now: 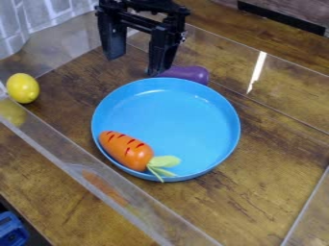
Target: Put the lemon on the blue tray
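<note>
The lemon (pixel 23 87) sits on the wooden table (pixel 276 144) at nine o'clock from the blue tray (pixel 206 101), well apart from its rim, so the task looks barely begun. The gripper (pixel 140 46) hangs at twelve o'clock above the tray, jaws spread wide and holding nothing, with a purple eggplant (pixel 187 74) just beside it. A toy carrot (pixel 129 149) lies in the tray at seven o'clock. The next move probably calls for travelling toward nine o'clock, dropping over the lemon, then pinching it.
</note>
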Available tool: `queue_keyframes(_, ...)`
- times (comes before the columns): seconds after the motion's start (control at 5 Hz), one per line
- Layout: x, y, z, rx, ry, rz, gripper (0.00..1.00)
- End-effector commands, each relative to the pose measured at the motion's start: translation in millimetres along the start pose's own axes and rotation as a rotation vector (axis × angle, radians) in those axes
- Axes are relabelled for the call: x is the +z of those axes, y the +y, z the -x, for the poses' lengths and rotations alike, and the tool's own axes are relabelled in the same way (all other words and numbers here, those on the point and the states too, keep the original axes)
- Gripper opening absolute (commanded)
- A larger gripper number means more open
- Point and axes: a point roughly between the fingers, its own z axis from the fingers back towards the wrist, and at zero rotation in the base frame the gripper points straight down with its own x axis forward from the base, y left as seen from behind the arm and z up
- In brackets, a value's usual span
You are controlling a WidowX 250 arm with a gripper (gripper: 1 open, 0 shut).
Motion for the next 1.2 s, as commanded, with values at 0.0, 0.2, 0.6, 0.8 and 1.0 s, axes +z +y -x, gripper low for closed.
queue_keyframes(0.0,-19.5,2,-6.1,0.066,0.015,0.007,1.0)
queue_keyframes(0.2,-24.1,32,0.0,0.039,0.008,0.007,1.0)
queue_keyframes(0.6,-38.8,99,11.6,0.017,-0.003,0.003,1.0)
queue_keyframes(0.8,-55.8,132,16.5,0.04,-0.022,0.003,1.0)
queue_keyframes(1.0,-61.7,148,19.1,-0.008,-0.046,-0.004,1.0)
